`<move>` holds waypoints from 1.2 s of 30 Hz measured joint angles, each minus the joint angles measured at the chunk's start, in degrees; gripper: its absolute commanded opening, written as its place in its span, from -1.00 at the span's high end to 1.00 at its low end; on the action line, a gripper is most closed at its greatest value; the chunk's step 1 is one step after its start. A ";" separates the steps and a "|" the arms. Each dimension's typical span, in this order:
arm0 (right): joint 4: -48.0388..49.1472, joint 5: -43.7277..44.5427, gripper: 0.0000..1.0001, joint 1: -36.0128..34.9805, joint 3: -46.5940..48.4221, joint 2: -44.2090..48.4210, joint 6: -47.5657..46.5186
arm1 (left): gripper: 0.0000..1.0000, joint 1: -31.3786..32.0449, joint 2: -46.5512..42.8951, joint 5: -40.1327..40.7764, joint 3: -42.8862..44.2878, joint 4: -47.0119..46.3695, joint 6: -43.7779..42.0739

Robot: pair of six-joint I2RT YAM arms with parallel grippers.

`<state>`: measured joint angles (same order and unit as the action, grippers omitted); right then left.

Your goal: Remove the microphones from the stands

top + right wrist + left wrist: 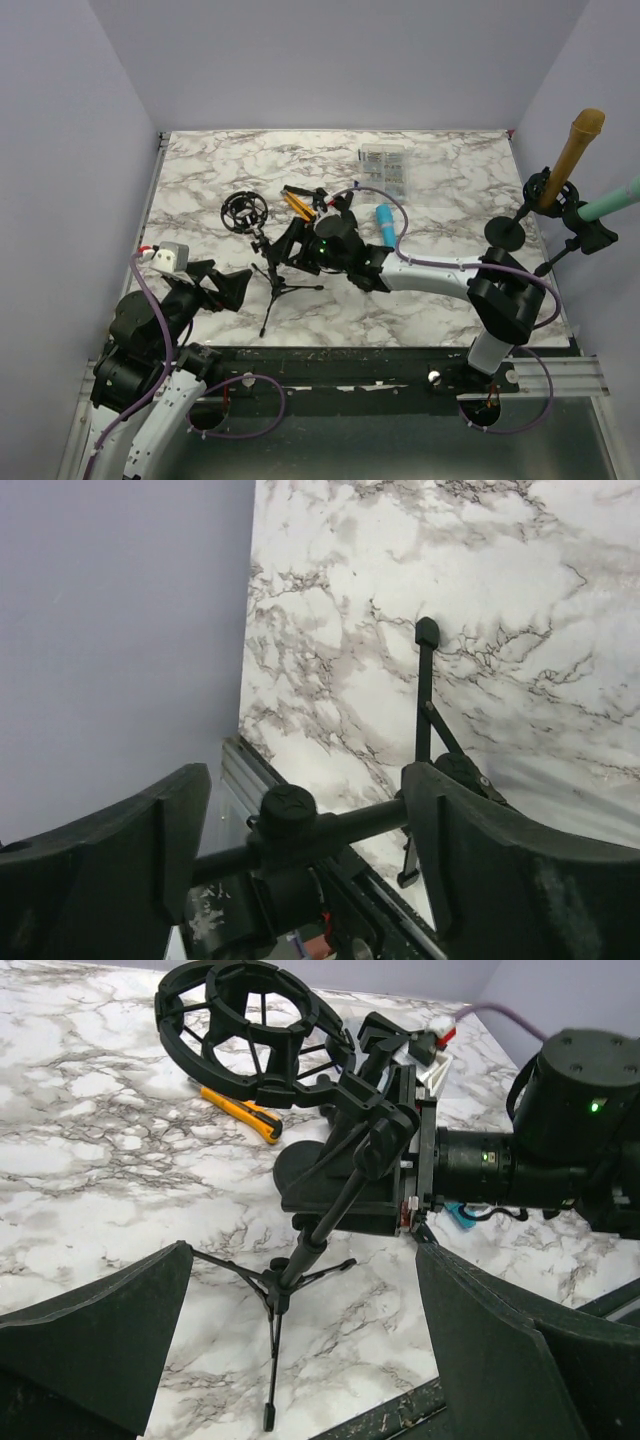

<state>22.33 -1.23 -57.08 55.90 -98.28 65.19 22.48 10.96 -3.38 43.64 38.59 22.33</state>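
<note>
A black tripod stand [278, 288] stands at the table's front left, and its round shock mount [243, 212] is empty. A teal microphone [385, 225] lies flat on the marble to the right of it. My right gripper [292, 245] is open, with its fingers on either side of the stand's pole joint [288, 808]. In the left wrist view the pole [340, 1200] rises to the mount [245, 1020]. My left gripper [228, 290] is open and empty, just left of the tripod's feet [268, 1415].
An orange utility knife [295, 203] lies behind the stand. A clear plastic box [385, 165] sits at the back. Off the table's right edge, a tan microphone [575, 150] and a teal one [620, 200] sit in other stands.
</note>
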 measured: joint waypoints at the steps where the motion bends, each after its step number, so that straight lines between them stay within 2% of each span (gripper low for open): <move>1: -4.94 1.07 -0.98 -0.33 2.80 0.13 -0.35 | -0.97 0.00 0.00 0.02 0.02 0.00 -0.02; 6: -26.69 4.66 -0.98 -1.20 16.70 -0.33 -0.70 | -0.97 0.00 -0.04 0.07 0.00 -0.17 -0.15; 9: -37.66 7.13 -0.89 -1.99 25.40 -2.95 0.11 | -0.97 0.00 -0.37 0.22 -0.02 -0.42 -0.20; 11: -42.03 8.52 -0.73 -2.58 28.50 -4.33 0.50 | -0.97 0.00 -0.72 0.42 -0.09 -0.44 -0.24; 15: -48.04 10.84 -0.58 -4.00 29.97 -5.70 1.42 | -0.97 0.00 -1.53 1.20 -0.31 -0.37 -0.76; 17: -50.05 11.72 -0.42 -4.42 29.97 -6.10 1.90 | -0.97 0.00 -1.84 1.40 -0.33 -0.37 -1.29; 19: -50.69 12.20 -0.27 -4.57 29.94 -6.21 2.51 | -0.97 0.00 -2.14 1.49 -0.33 -0.35 -1.53; 23: -50.05 12.79 -0.23 -4.59 29.29 -6.08 3.87 | -0.97 0.00 -2.34 1.51 -0.33 -0.35 -1.79; 24: -49.86 12.85 -0.16 -4.61 29.27 -6.08 4.22 | -0.97 0.00 -2.36 1.51 -0.33 -0.37 -1.95; 29: -47.25 13.05 0.26 -4.85 28.17 -5.92 6.86 | -0.97 0.00 -2.36 1.53 -0.52 -0.37 -2.16; 35: -38.84 12.90 0.98 -4.85 22.01 -3.58 11.98 | -0.97 0.00 -2.51 1.53 -0.63 -0.35 -2.23; 36: -36.79 13.53 0.99 -4.81 20.59 -2.97 13.07 | -0.97 0.00 -2.56 1.55 -0.63 -0.35 -2.23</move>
<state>-14.46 12.29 -61.89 76.49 -101.25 78.26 22.48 8.40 -1.83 43.00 38.24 20.10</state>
